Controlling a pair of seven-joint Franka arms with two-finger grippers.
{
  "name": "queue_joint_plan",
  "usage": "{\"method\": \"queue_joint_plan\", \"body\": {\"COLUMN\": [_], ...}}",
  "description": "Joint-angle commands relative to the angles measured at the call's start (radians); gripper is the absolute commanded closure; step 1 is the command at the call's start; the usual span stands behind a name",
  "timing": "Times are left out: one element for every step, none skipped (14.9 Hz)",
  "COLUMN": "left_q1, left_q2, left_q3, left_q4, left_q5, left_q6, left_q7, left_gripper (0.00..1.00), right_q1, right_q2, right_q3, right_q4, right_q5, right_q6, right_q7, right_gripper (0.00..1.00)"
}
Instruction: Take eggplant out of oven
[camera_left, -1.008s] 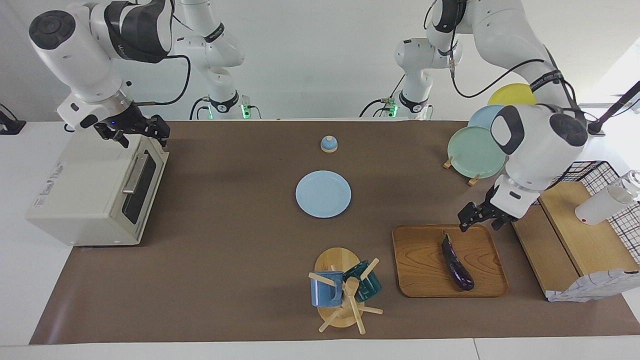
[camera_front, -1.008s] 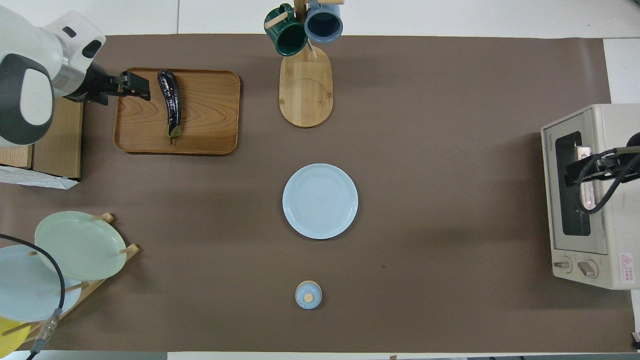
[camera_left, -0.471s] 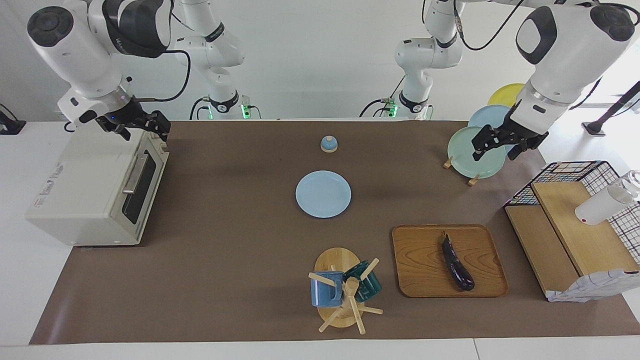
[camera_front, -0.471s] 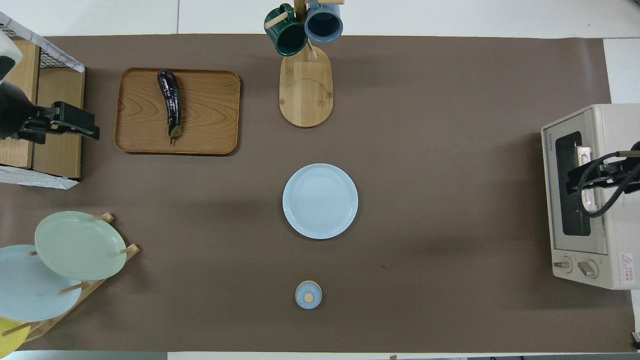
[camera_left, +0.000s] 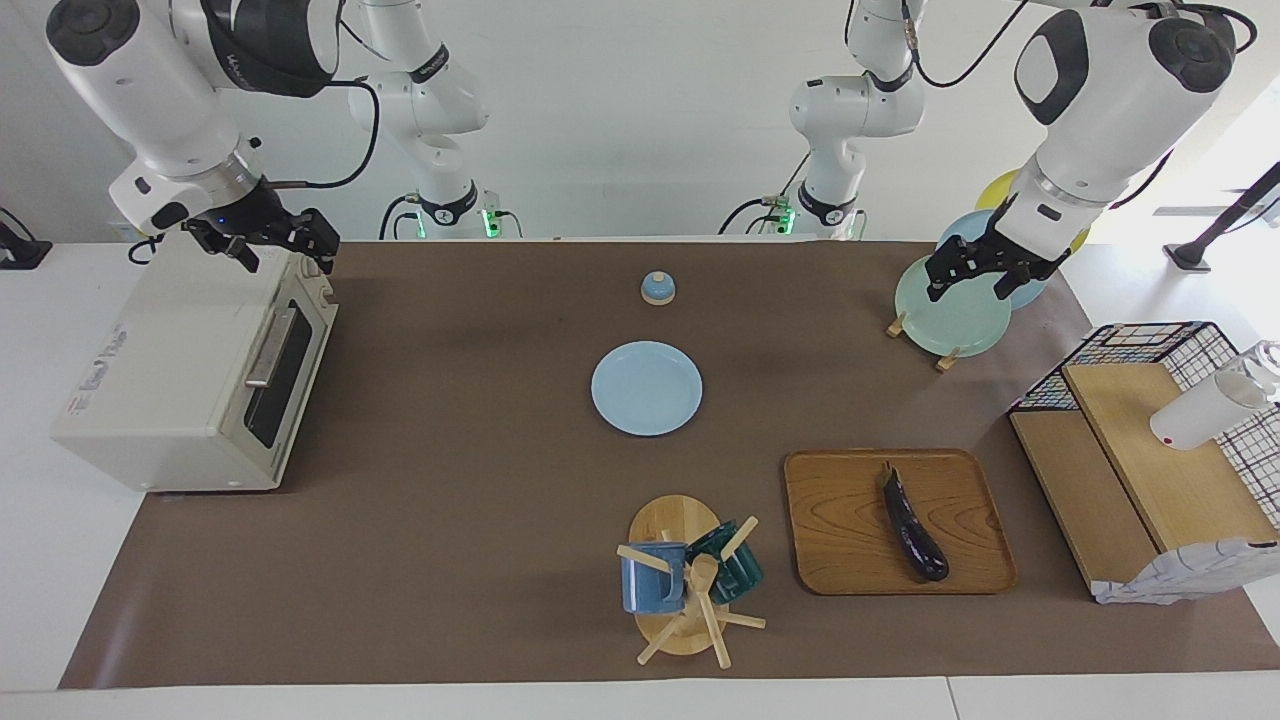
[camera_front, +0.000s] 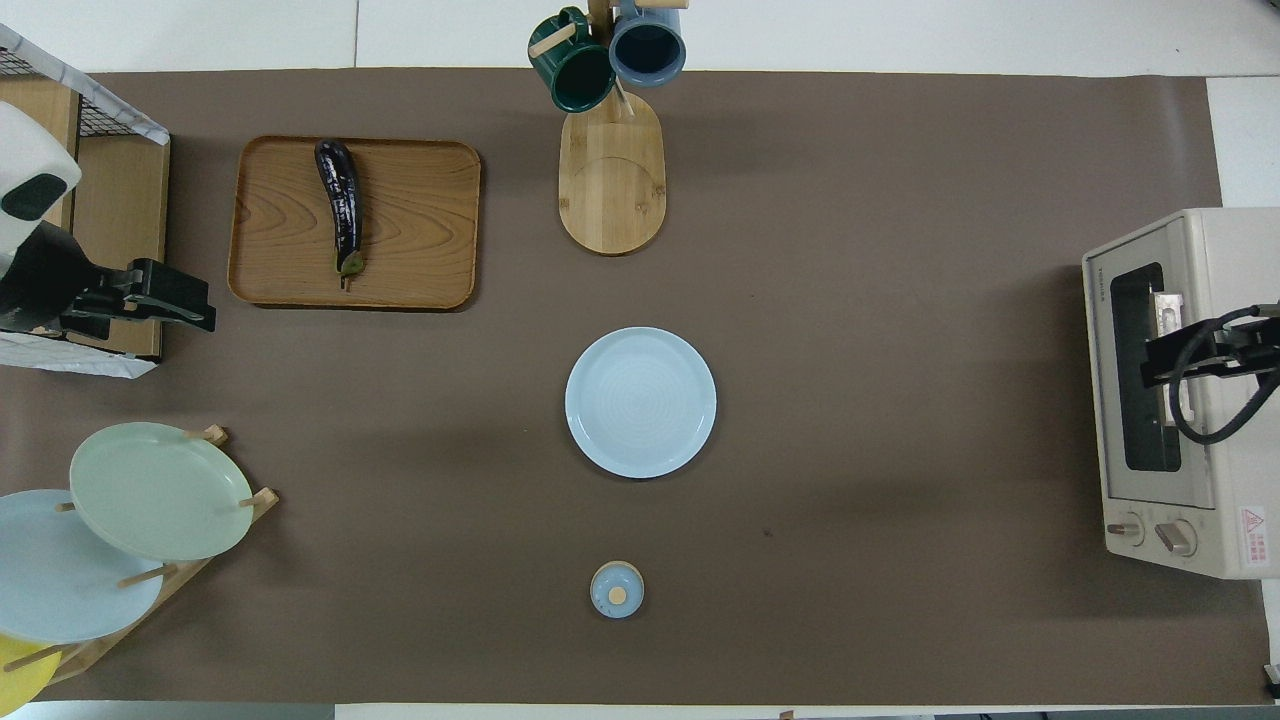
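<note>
overhead view shows oven (camera_front: 1170, 400) knobs; eggplant (camera_left: 912, 524) on tray (camera_left: 840, 540).

red warning sticker – oven (camera_front: 1180, 390), text unreadable

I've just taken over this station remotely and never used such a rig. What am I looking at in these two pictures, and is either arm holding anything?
Two white robot arms work at one brown-covered table. One picture faces them from across the table; the other looks down from above their end, so sides swap between them.

The left gripper is raised near the rack of plates, open and empty. The right gripper is over the top of the oven, also open and empty. The oven door is shut.

The eggplant lies on the wooden tray, untouched. Also on the table: a blue plate, a small domed lid and a mug stand.
</note>
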Motion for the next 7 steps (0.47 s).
{"method": "queue_joint_plan", "body": {"left_q1": [-0.009, -0.011, -0.011, -0.011, -0.011, -0.011, -0.009], "left_q2": [-0.036, -0.035, -0.036, -0.036, -0.036, -0.036, -0.036], "left_q3": [0.002, 0.002, 0.002, 0.000, -0.001, -0.003, -0.003], "left_q4": [-0.023, -0.018, -0.018, -0.018, -0.018, -0.018, -0.018], "left_q5": [0.021, 0.023, 0.021, 0.021, 0.021, 0.021, 0.021], "left_q6": [-0.009, -0.014, -0.014, -0.014, -0.013, -0.013, -0.014], "left_q7": [-0.017, -0.017, -0.017, -0.017, -0.015, -0.015, -0.015], "left_gripper": [0.00, 0.00, 0.00, 0.00, 0.00, 0.00, 0.00], "right_q1": [-0.004, -0.006, -0.003, -0.004, -0.004, -0.001, -0.001], "right_q2": [-0.006, -0.006, -0.006, -0.006, -0.006, -0.006, -0.006], "right_q3": [-0.003, -0.003, -0.003, -0.003, -0.003, -0.003, -0.003], "right_q4": [0.006, 0.006, 0.006, 0.006, 0.006, 0.006, 0.004], "right_q5": [0.029, 0.029, 0.029, 0.029, 0.029, 0.027, 0.028], "right_q6": [0.009, 0.015, 0.022, 0.025, 0.040, 0.049, 0.049], "right_q7": [0.002, 0.003, 0.004, 0.004, 0.004, 0.002, 0.003], "right_gripper": [0.00, 0.00, 0.00, 0.00, 0.00, 0.00, 0.00]}}
